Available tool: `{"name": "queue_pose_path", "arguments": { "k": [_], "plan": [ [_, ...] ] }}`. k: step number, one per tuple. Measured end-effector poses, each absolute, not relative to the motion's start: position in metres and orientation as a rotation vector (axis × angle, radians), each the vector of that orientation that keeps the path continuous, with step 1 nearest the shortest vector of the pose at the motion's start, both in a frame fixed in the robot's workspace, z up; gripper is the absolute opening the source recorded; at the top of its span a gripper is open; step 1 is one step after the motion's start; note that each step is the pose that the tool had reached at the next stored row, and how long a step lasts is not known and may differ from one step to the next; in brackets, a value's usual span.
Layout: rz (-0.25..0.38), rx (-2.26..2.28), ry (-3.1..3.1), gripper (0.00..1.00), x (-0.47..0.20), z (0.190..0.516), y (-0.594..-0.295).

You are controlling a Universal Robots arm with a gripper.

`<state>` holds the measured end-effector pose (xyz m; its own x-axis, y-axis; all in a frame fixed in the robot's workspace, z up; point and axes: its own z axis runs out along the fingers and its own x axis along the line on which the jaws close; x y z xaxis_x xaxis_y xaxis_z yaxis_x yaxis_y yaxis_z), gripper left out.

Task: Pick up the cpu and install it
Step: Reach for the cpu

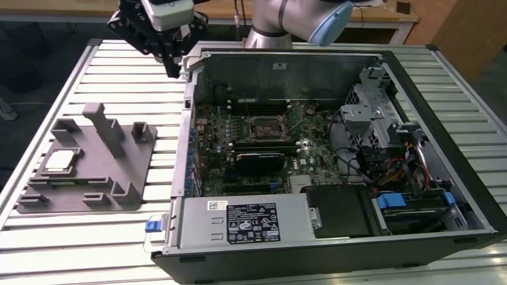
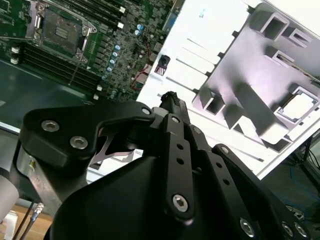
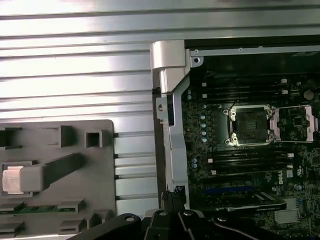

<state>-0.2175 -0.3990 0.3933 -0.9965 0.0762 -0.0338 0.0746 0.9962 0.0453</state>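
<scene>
The cpu (image 1: 62,161) is a small silvery-white square chip lying in a recess of the grey tray (image 1: 127,178), on the slatted table at the exterior view's left. It also shows in the second wrist view, cpu (image 2: 299,106), and partly behind a tray post in the first wrist view, cpu (image 3: 11,180). My gripper (image 1: 173,72) hangs high over the far left corner of the open computer case (image 1: 237,264), well away from the cpu. Its fingers (image 2: 170,98) meet at the tips, shut on nothing. The motherboard socket (image 1: 268,126) stands open and bare, also seen in the first wrist view, socket (image 3: 248,125).
The tray carries upright posts (image 1: 103,127) and several slots. Inside the case are a power supply (image 1: 241,221), drive cages (image 1: 372,119), cables (image 1: 396,172) and memory slots (image 3: 245,160) beside the socket. The case wall (image 3: 170,120) rises between tray and motherboard.
</scene>
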Motion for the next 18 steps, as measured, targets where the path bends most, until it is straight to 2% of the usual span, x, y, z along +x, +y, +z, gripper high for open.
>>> {"name": "queue_pose_path", "arguments": {
  "k": [18],
  "plan": [
    [0.071, 0.117, 3.101, 0.11, -0.254, 0.393, -0.399]
  ]
}}
